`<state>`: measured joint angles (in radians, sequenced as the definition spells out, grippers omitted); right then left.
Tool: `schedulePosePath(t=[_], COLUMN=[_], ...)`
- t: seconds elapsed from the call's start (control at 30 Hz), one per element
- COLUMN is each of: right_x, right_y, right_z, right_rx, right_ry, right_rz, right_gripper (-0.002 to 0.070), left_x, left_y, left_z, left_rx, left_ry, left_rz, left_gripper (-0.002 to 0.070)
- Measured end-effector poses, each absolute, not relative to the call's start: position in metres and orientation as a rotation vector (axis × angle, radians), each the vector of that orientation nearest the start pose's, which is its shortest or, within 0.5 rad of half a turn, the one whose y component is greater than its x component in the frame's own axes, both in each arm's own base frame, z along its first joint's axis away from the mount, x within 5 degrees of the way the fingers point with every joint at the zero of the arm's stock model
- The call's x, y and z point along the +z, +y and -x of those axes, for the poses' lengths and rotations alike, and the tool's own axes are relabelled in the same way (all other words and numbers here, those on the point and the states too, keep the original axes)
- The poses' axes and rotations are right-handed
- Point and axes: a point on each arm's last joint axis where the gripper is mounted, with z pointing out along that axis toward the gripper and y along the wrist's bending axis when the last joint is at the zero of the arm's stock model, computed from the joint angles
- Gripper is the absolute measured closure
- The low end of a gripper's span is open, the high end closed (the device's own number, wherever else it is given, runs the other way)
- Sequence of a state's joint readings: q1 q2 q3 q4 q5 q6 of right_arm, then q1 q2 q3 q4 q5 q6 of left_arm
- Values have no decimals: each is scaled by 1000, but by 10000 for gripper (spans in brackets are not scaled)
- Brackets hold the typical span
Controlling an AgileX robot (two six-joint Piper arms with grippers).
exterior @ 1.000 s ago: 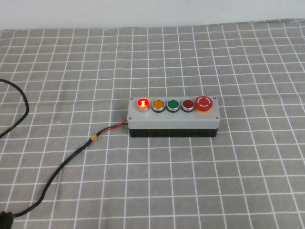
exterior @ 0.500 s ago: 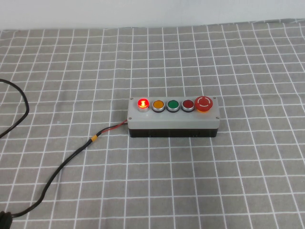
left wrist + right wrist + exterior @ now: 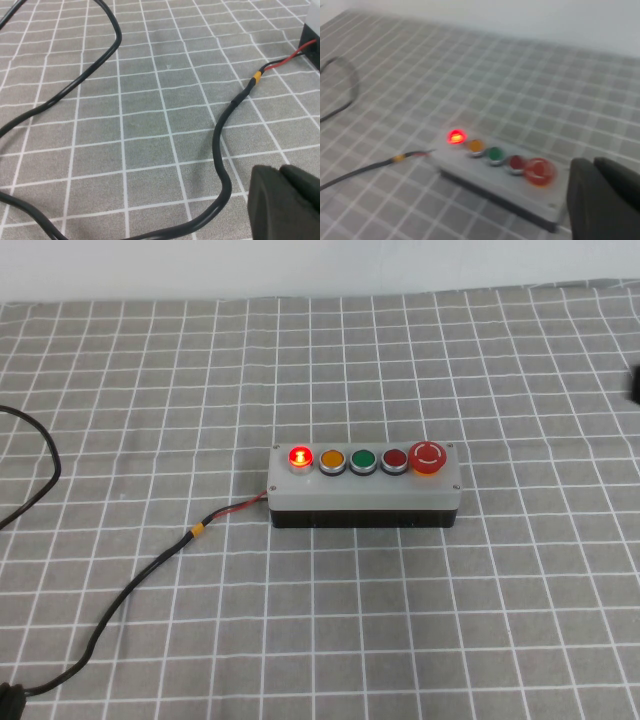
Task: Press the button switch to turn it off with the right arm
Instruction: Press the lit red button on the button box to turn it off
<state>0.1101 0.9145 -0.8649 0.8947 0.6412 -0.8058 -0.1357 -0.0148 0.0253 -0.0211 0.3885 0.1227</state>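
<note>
A grey button box (image 3: 365,492) with a black base lies in the middle of the table. Along its top run a lit red button (image 3: 299,456), an orange button (image 3: 331,459), a green button (image 3: 362,459), a dark red button (image 3: 395,459) and a red mushroom button (image 3: 428,457). In the right wrist view the box (image 3: 485,172) shows with its lit button (image 3: 456,136). My right gripper (image 3: 594,162) hangs shut and empty, off to the box's right, above the table. A dark bit of it (image 3: 636,385) shows at the high view's right edge. My left gripper (image 3: 280,171) is shut over the cable.
A black cable (image 3: 130,585) runs from the box's left end toward the table's front left, joined by a red wire (image 3: 240,508) and a yellow sleeve (image 3: 198,531). A grey checked cloth (image 3: 450,620) covers the table. A white wall (image 3: 300,265) stands behind.
A dark part of my right arm has come into the high view at its right edge. The box and cable have not moved, and the red button stays lit.
</note>
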Motion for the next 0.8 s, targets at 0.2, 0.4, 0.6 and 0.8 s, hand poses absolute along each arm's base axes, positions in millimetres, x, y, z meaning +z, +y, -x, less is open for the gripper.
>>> schedulePosePath(t=[0.2,0.4,0.6,0.8], right_x=[378,377,360,337], right_y=[92,153,221,264], right_z=[-228,-262,-287,-314], right_rx=[649,621,497,449], right_ry=[1968,2048,2141,2191], right_rz=[564,723,832,843], right_gripper=[692,692,692,692], left_x=[171,171,171,171], left_y=[-8,-8,-8,-8], left_z=[-51,-51,-51,-51], left_rx=[-30,-30,-30,-30], left_ry=[1869,1869,1869,1869], left_rz=[-230,-230,-230,-230], left_gripper=[678,678,678,678])
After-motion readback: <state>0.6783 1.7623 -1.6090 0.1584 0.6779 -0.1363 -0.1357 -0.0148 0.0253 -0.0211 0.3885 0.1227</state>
